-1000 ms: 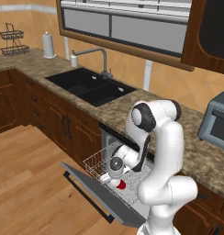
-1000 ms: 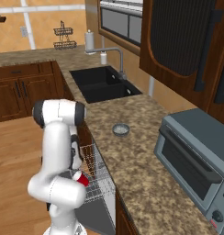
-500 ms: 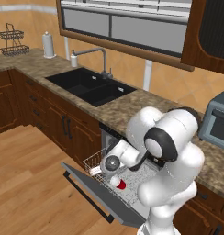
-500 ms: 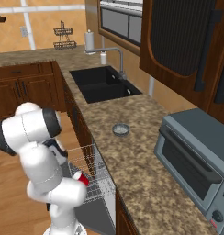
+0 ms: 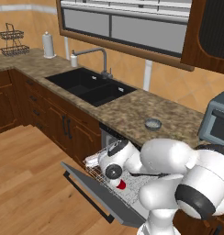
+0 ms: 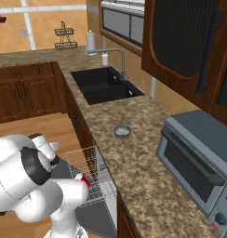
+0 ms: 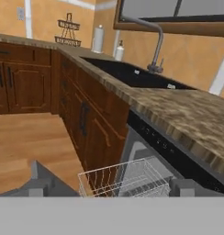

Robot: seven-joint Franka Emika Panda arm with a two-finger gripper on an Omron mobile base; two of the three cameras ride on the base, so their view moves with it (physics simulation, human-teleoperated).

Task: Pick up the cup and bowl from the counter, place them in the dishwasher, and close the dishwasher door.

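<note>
Nearest, the arm has swung round and folded low over the pulled-out rack point(image 5: 127, 186) since a second ago: its big white joints now bulk over the open dishwasher door point(image 5: 93, 190), where earlier the arm stood upright. The cup point(image 5: 120, 185) lies on the rack as before, a small red tapered shape half hidden by the wrist, so that half of the loading looks done. The gripper point(image 7: 111, 189) looks out just above the rack's front edge; its two dark fingertips stand wide apart with nothing between them, so it is open and empty.

The rack is thin white wire in a square grid. The door is a flat, matte dark grey slab with a long dark bar handle, lying dropped.

Beyond the rack, up on the counter point(image 5: 127, 112), the bowl point(image 5: 153, 123) sits untouched: small, shallow, round, dull grey metal on brown speckled granite. It is the next thing to fetch, by my reading. Past the bowl lie the black double sink point(image 5: 91, 86) and curved metal tap point(image 5: 98, 57).
</note>
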